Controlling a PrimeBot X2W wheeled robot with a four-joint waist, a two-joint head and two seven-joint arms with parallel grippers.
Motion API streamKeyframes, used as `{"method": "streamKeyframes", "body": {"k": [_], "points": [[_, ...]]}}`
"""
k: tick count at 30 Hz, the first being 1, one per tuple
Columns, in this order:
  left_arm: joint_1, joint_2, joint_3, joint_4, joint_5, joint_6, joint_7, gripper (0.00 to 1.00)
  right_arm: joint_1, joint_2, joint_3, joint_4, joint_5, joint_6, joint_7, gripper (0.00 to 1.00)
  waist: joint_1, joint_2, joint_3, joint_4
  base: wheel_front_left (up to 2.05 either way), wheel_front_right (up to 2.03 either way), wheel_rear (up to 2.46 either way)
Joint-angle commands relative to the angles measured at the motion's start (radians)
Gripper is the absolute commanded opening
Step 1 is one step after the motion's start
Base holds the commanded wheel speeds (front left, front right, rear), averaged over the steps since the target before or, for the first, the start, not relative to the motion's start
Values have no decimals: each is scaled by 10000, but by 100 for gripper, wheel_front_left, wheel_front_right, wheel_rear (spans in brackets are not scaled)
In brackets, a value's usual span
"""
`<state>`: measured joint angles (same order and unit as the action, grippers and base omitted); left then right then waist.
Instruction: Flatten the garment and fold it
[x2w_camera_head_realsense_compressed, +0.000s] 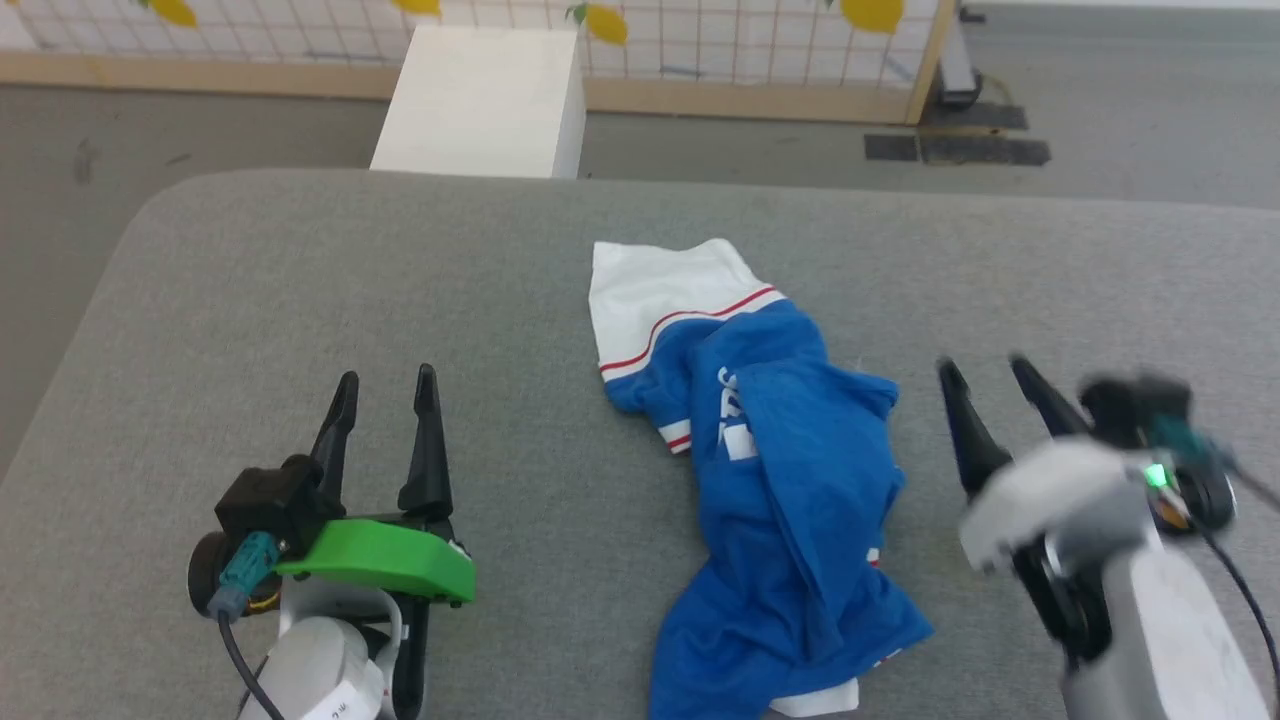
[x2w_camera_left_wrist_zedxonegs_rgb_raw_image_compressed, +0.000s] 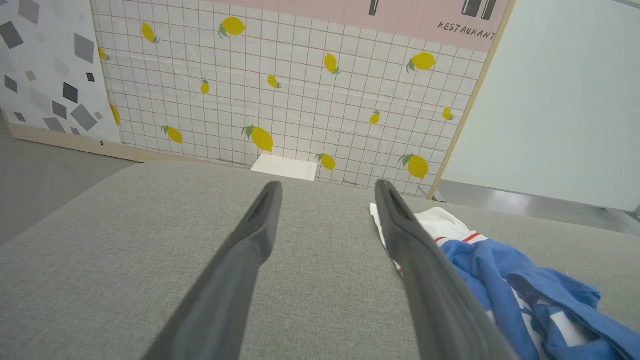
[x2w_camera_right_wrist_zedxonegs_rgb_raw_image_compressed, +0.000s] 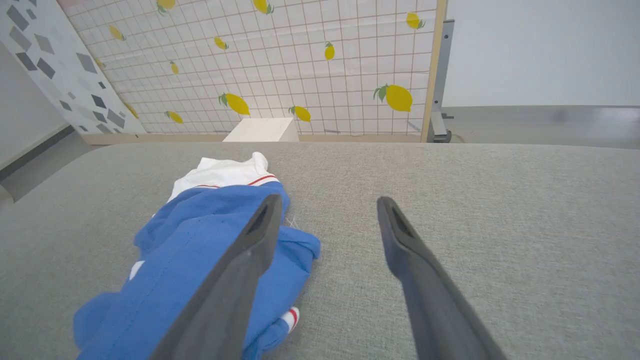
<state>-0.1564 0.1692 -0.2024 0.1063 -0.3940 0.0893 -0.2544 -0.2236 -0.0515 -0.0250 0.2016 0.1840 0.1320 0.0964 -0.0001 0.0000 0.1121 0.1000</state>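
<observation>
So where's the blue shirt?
In the head view the shirt lies crumpled on the grey table, between the left gripper and the right gripper, nearer the right one.

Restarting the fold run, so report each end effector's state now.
Left end effector: open, holding nothing, apart from the garment.
Right end effector: open, holding nothing, beside the garment.

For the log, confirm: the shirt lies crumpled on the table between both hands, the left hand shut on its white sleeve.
Wrong: the head view shows the left hand open, apart from the sleeve. The shirt lies crumpled on the table between that hand and the right hand.
</observation>
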Motion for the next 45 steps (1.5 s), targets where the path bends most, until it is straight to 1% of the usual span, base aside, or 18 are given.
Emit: {"method": "streamKeyframes", "body": {"k": [1,2,7,9,11,14,18,21,24,25,26,27,28,33,37,40,42,45], "points": [[191,-150,134,-164,142,25,-69,100,-624,-50,190,34,-105,-13,414,100,1,0,374,301,0,0,0],[242,-265,202,-249,179,13,-69,100,-938,-105,329,147,-123,-13,831,100,1,0,484,377,0,0,0],[403,-769,503,-623,407,-108,-72,100,-2784,-622,1567,1303,-278,-13,3914,100,1,0,1012,865,0,0,0],[387,-912,581,-808,484,-199,-72,100,-3432,-843,2019,1693,-434,-13,4642,100,1,0,1255,1072,0,0,0],[363,-1018,600,-951,563,-308,-72,100,-3979,-974,2308,2152,-519,-13,5079,100,1,0,1506,1277,0,0,0],[270,-1120,529,-1053,653,-425,-73,100,-4535,-1221,2512,2905,-856,-13,5387,100,1,0,1822,1631,0,0,0],[177,-1175,399,-1090,720,-463,-73,100,-4812,-1264,2709,3813,-1093,-13,5539,100,1,0,2121,1959,0,0,0],[122,-1184,298,-1095,567,-381,-73,100,-4771,-1174,2996,4281,-890,-13,5449,100,1,0,2178,2014,0,0,0],[137,-1186,283,-1100,539,-294,-73,100,-4742,-1166,3218,4584,-634,-13,5341,100,1,0,2118,1887,0,0,0],[147,-1187,285,-1058,562,-303,-73,100,-4746,-1149,3243,4660,-461,-13,5271,40,1,0,2051,1818,0,0,0],[152,-1187,306,-1013,570,-316,-73,100,-4758,-1141,3260,4651,-284,-13,5030,0,1,0,1957,1728,0,0,0],[156,-1187,323,-994,553,-331,-73,100,-4756,-1154,3278,4634,-138,-13,4845,0,1,0,1901,1656,0,0,0],[166,-1188,365,-918,610,-379,-73,100,-4754,-1206,3158,4504,209,-13,4270,0,1,0,1737,1454,0,0,0],[265,-1188,505,-709,773,-538,-74,100,-4537,-1391,2074,3765,981,-13,2600,0,1,0,1224,763,0,0,0],[441,-1189,639,-524,908,-680,-74,100,-3651,-1771,1053,2654,1322,-13,2010,0,1,0,861,161,0,0,0],[532,-1189,680,-396,960,-780,-74,100,-2508,-2004,-25,1736,1336,-13,2011,0,1,0,690,-194,0,0,0],[549,-1189,668,-303,973,-842,-74,100,-1547,-1972,-832,1110,1234,-13,2216,0,1,0,589,-378,0,0,0],[493,-1189,580,-121,952,-934,-74,100,64,-1447,-1754,197,1235,-13,2947,0,1,0,479,-556,0,0,0]]}}
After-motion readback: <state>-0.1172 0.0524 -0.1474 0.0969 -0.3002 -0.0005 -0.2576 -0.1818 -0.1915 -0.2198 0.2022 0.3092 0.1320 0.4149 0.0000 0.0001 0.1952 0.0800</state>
